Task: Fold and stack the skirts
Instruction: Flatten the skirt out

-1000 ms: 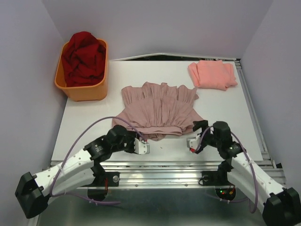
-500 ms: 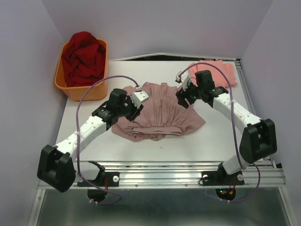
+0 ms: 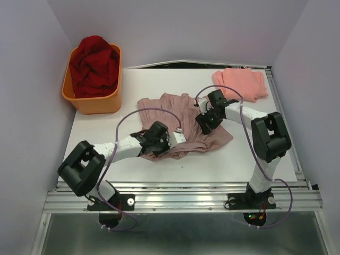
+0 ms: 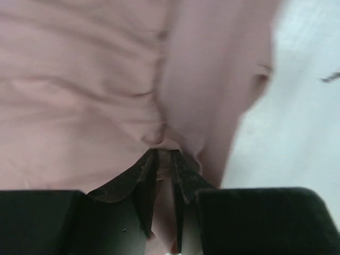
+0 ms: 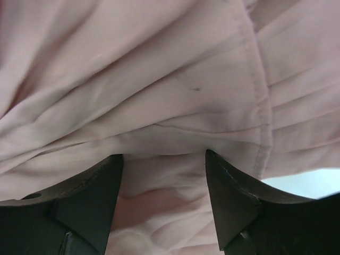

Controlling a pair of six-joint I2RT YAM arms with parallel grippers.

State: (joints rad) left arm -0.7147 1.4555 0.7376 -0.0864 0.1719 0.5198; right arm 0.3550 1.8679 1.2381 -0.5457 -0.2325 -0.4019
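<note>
The dusty mauve skirt (image 3: 178, 109) lies crumpled in the middle of the table, and the top view shows both grippers on it. My left gripper (image 3: 179, 140) (image 4: 163, 159) is at its near hem, its jaws almost together with a ridge of mauve cloth pinched between them. My right gripper (image 3: 205, 122) (image 5: 162, 156) rests on the skirt's right side. Its fingers stand wide apart, with folds of the skirt (image 5: 159, 106) bulging between them. The salmon-pink skirt (image 3: 241, 83) lies folded at the far right corner, apart from both grippers.
An orange tub (image 3: 94, 102) holding dark red cloth (image 3: 95, 64) stands at the far left. White table (image 3: 101, 133) shows left of the skirt, near the front edge and right of the left gripper (image 4: 303, 106). Purple walls close in three sides.
The left arm came down at the skirt's near hem and closed on cloth there. The right gripper dropped onto the skirt's right side and narrowed a little. The near hem has bunched up.
</note>
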